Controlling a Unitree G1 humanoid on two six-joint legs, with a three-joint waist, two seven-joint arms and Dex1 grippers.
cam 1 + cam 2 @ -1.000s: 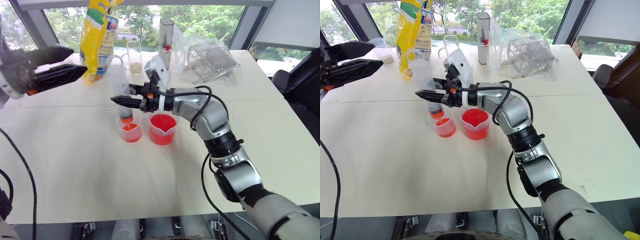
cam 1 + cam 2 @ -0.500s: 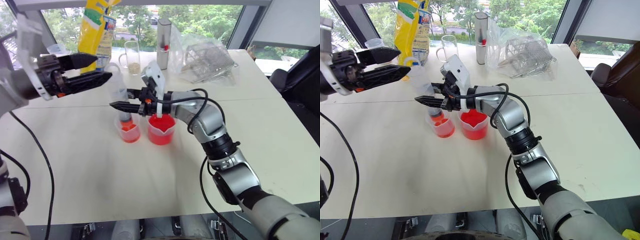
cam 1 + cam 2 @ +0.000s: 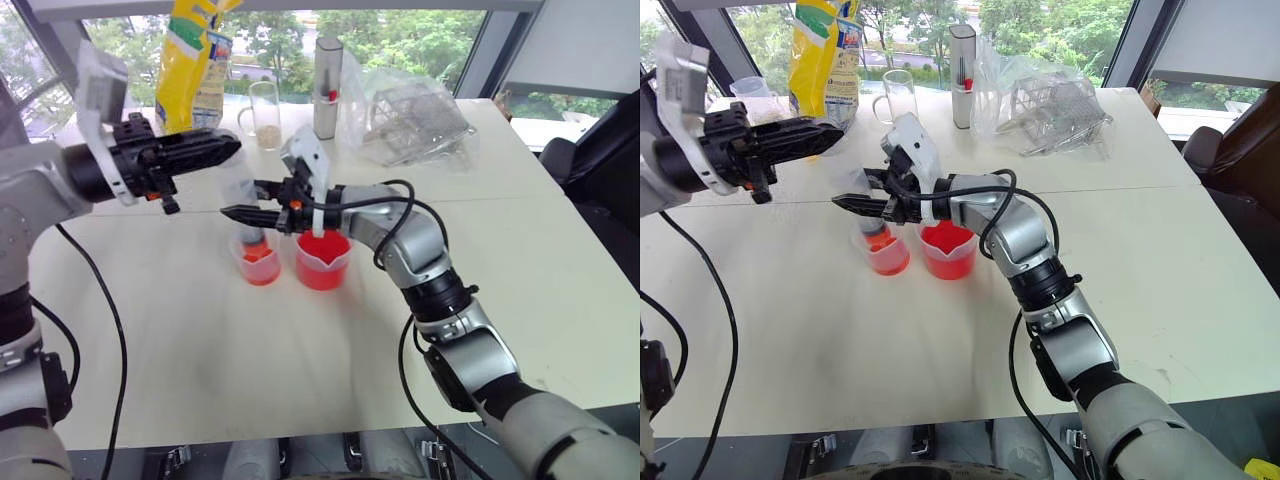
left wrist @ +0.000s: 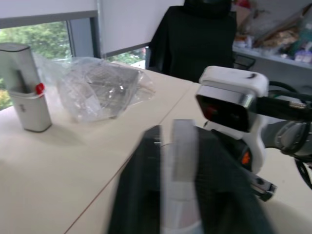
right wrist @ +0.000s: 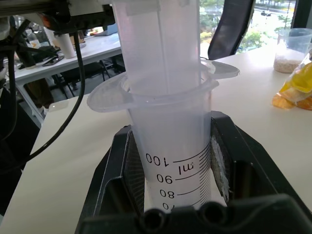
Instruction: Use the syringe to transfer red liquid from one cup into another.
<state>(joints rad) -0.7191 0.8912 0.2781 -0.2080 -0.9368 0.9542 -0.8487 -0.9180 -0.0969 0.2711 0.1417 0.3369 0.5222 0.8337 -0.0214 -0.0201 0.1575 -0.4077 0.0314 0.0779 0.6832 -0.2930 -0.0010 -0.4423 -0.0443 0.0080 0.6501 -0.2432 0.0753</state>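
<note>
I have the syringe [image 3: 246, 205] standing upright, tip down in the smaller cup [image 3: 260, 262], with my right tool [image 3: 238, 212] clamped level around its barrel from about 3 o'clock. Its plunger [image 3: 236, 175] rises at 12 o'clock to my left tool [image 3: 215, 150], whose fingers look closed on the plunger top. I judge the coming push runs straight down that axis toward 6 o'clock.

The liquid [image 3: 322, 247] in both clear cups was bright red-orange. The clear syringe [image 5: 168, 146] bore black marks and a white plunger [image 4: 181, 161]. The bench [image 3: 300, 360] was cream. Near its far edge, the bag [image 3: 192, 70] was yellow, with blue print.
</note>
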